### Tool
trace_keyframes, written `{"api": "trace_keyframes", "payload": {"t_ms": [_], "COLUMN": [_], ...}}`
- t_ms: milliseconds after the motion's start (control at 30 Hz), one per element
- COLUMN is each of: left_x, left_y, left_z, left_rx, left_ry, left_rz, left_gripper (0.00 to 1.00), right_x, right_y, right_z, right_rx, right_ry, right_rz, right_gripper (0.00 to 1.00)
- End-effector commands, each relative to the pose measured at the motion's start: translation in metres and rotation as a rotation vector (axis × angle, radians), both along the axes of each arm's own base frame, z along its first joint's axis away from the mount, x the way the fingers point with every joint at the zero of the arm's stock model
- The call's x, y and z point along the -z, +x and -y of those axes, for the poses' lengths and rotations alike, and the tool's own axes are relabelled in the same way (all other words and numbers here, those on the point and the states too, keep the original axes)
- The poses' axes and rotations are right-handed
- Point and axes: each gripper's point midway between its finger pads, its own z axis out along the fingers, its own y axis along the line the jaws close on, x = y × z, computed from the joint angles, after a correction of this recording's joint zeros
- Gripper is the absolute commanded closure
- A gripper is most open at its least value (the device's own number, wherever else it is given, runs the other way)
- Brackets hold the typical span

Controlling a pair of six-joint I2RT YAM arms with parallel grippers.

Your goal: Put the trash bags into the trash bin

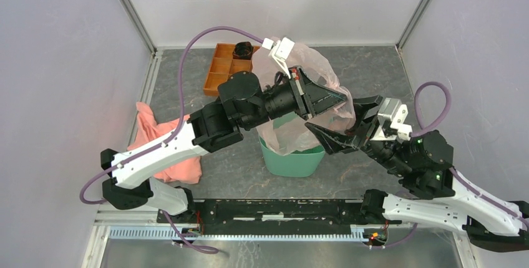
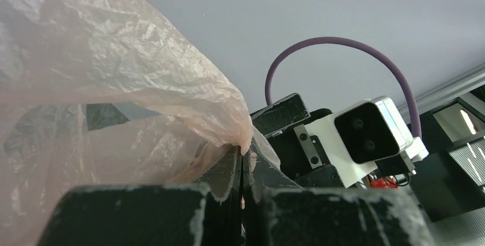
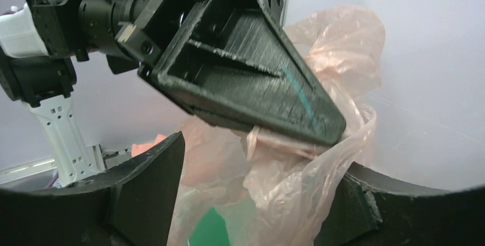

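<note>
Left pincer (image 1: 343,98) is pinching the bag (image 1: 312,62) mid-frame over the bin (image 1: 293,162) — right pincer (image 1: 331,114) is spread wide around it.

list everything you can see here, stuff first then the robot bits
trash bag: one, translucent pale pink, held up over the bin with its lower part hanging into it
trash bin: one, mint green, near middle of the table
cloth: one, salmon pink, crumpled at the left, partly under the left arm
compartment tray: one, orange, far left of centre
dark round object: one, in the tray's far corner; too small to identify
table: one, mottled grey
cables: two, purple, one looping off each arm
left pincer: one, black, shut on the bag's film
right pincer: one, black, open, fingers either side of the bag
</note>
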Motion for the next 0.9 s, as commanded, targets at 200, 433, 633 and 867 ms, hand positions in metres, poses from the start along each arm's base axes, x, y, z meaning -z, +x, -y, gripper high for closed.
{"api": "trace_keyframes", "payload": {"t_ms": [200, 433, 633, 867], "left_x": [-0.031, -0.025, -0.024, -0.025], "left_y": [-0.019, -0.031, -0.032, -0.033], "left_z": [-0.036, -0.039, -0.03, -0.034], "left_rx": [0.02, 0.076, 0.104, 0.099], "left_ry": [-0.039, 0.014, 0.022, 0.026], "left_rz": [0.053, 0.055, 0.054, 0.061], "left_gripper": [0.98, 0.98, 0.98, 0.98], "right_x": [-0.04, -0.055, -0.062, -0.069], "right_y": [0.004, -0.003, -0.019, -0.028], "right_z": [0.016, 0.018, -0.004, -0.008], "right_rx": [0.081, 0.064, -0.052, -0.093], "right_ry": [0.105, 0.11, 0.081, 0.086], "right_rz": [0.158, 0.239, 0.302, 0.344], "right_gripper": [0.28, 0.29, 0.25, 0.69]}}
